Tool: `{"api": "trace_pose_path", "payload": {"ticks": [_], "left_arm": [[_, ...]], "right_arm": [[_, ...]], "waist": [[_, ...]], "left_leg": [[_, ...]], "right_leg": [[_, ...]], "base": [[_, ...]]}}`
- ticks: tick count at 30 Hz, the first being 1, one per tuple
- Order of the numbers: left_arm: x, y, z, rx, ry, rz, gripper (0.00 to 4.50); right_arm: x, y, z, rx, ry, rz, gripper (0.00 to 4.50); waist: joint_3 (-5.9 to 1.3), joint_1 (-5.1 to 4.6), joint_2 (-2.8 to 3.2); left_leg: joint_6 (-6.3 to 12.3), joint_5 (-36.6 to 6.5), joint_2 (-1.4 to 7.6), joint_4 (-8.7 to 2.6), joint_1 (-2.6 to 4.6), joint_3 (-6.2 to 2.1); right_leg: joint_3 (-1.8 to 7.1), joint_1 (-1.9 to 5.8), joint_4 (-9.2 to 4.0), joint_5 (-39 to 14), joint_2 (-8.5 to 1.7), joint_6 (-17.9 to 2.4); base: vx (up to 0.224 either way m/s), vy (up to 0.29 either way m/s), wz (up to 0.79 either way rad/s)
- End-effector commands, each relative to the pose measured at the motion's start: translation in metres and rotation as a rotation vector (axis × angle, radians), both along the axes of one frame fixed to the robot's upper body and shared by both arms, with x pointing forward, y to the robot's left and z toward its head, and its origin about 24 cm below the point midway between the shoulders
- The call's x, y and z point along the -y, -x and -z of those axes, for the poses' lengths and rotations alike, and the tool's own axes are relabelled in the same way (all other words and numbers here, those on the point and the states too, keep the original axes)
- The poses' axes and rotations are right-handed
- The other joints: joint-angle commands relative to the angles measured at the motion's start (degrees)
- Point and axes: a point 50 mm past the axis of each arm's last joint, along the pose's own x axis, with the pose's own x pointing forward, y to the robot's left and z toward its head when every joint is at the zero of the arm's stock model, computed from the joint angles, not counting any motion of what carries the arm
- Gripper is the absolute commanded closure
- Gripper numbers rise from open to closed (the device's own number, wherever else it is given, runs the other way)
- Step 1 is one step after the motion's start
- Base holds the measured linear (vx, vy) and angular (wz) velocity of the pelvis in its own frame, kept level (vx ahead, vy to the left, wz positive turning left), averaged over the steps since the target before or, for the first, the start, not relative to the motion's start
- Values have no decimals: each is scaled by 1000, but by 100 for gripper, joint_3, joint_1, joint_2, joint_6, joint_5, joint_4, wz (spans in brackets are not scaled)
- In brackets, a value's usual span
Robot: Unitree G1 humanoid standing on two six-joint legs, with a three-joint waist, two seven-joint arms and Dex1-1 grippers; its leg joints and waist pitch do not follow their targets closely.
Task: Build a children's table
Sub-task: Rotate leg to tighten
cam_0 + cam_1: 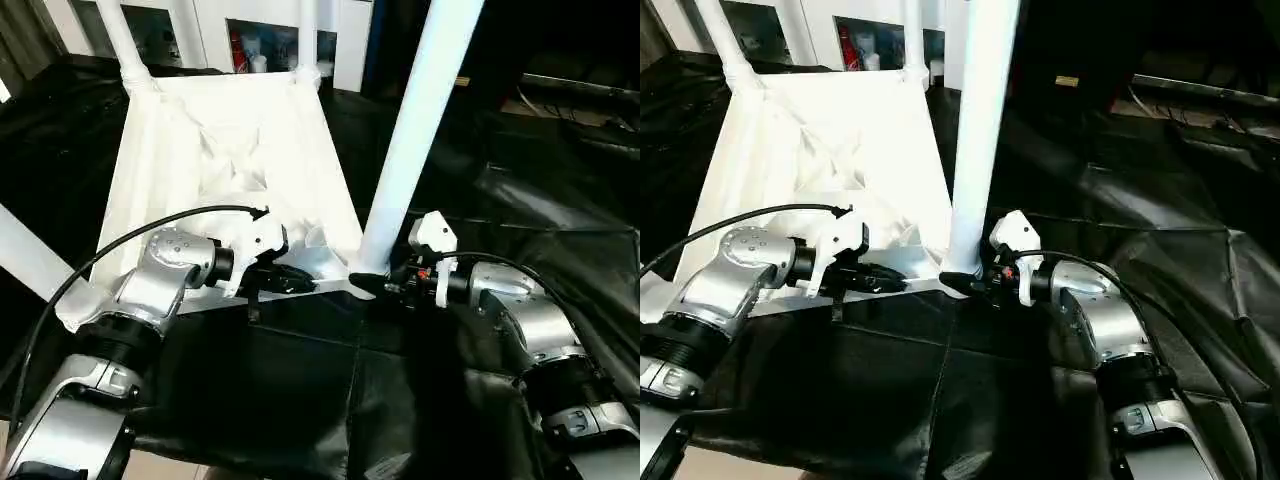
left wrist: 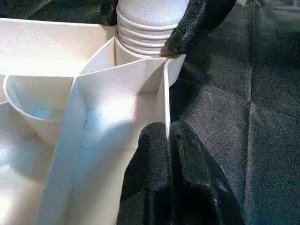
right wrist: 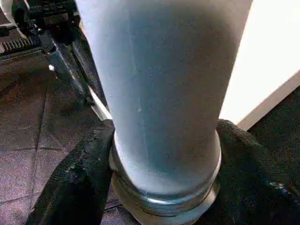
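Note:
The children's table lies upside down: its white tabletop (image 1: 230,150) rests on the black cloth with tube legs standing in its corners. My left gripper (image 1: 292,279) is shut on the thin raised rim (image 2: 165,101) at the near edge, beside the near right corner socket. My right gripper (image 1: 372,286) is closed around the ribbed base of the near right leg (image 1: 420,110), one finger (image 3: 79,183) on each side of the tube (image 3: 164,93). Two more legs (image 1: 120,40) (image 1: 308,35) rise at the far corners, and another leg (image 1: 25,255) leans out at the near left.
A black cloth (image 1: 300,390) covers the work table, wrinkled on the right (image 1: 540,200). Shelves and white cabinets (image 1: 250,40) stand behind the table. A black cable (image 1: 150,225) loops over my left forearm.

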Motion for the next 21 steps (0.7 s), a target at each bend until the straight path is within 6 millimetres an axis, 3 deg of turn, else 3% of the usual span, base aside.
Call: {"api": "trace_pose_path", "payload": {"ticks": [1,5,8,9,10,12,13,14,16,18,21], "left_arm": [[5,4,7,-28,22,18,450],[7,-6,8,37,1,-90,450],[12,-14,8,65,3,-180,450],[15,-16,7,73,9,-209,450],[17,-17,7,76,12,-214,450],[34,-23,4,100,38,-278,450],[39,-25,4,107,41,-292,450],[39,-25,4,107,41,-292,450],[52,-26,4,115,53,-313,450],[65,-26,5,118,70,-337,450],[82,-20,5,102,98,-303,450]], "right_arm": [[-3,4,2,-12,-7,-27,172],[-2,-1,13,-16,41,97,176],[-4,-7,22,-28,56,275,177],[-5,-9,26,-39,53,344,178],[-6,-9,27,-42,47,364,178],[-18,-11,37,-92,-1,565,178],[-21,-10,39,-91,5,597,178],[-21,-10,39,-91,5,597,178],[-32,-10,43,-112,-12,672,178],[-46,-9,44,-137,-39,698,178],[-65,-6,38,-104,-63,634,178]], "waist": [[-364,14,-33],[-344,5,-39],[-294,-6,-51],[-285,-15,-75],[-287,-12,-71],[-271,-27,-58],[-279,-23,-42],[-281,-27,-58],[-280,-20,-33],[-282,-26,-38],[-297,-19,-11]], "left_leg": [[777,-534,165,-274,42,2],[703,-674,163,-284,38,-1],[431,-1097,148,-314,60,-8],[285,-1272,132,-332,53,-26],[261,-1267,137,-337,57,-28],[227,-1316,143,-351,63,-24],[152,-1329,141,-359,68,-37],[144,-1342,126,-360,57,-37],[180,-1391,134,-355,90,-22],[174,-1377,135,-370,56,-31],[221,-1338,128,-360,64,-16]], "right_leg": [[330,428,-252,-486,-302,-1554],[332,412,-296,-770,-308,-1481],[340,369,-392,-1649,-321,-1222],[333,379,-437,-2262,-331,-969],[338,369,-448,-2332,-331,-928],[356,326,-477,-2437,-329,-843],[347,330,-480,-2469,-326,-809],[336,336,-484,-2490,-317,-755],[351,298,-502,-2418,-314,-768],[346,318,-480,-2294,-306,-783],[359,318,-460,-2033,-296,-839]], "base": [[0,0,0],[0,0,0],[0,0,0],[0,0,0],[0,0,0],[0,0,0],[0,0,0],[0,0,0],[0,0,0],[0,0,0],[0,0,0]]}}
